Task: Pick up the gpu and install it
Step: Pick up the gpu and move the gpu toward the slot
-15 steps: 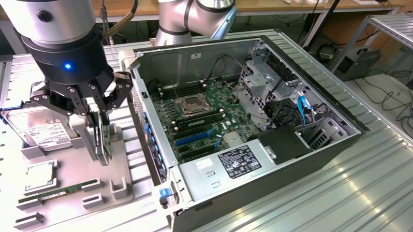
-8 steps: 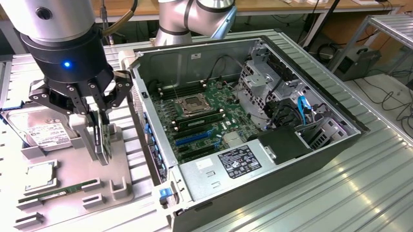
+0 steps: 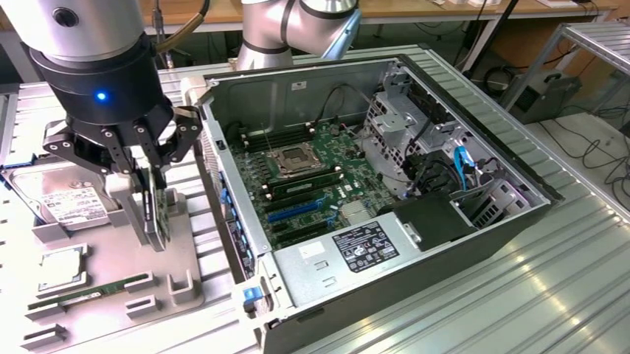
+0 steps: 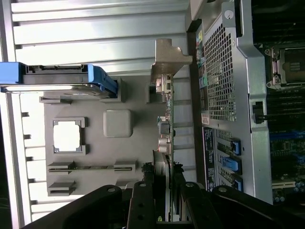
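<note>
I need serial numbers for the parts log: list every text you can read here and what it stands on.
No text here can be read as words or numbers.
Black label on the power supply: print too small to read.
White sticker beside it: too small to read.
White label on the hard drive: blurred, not readable.

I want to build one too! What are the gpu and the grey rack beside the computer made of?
The gpu looks like dark circuit board, with a pale metal bracket at one end. The rack is smooth matte grey with moulded slots, probably plastic.
</note>
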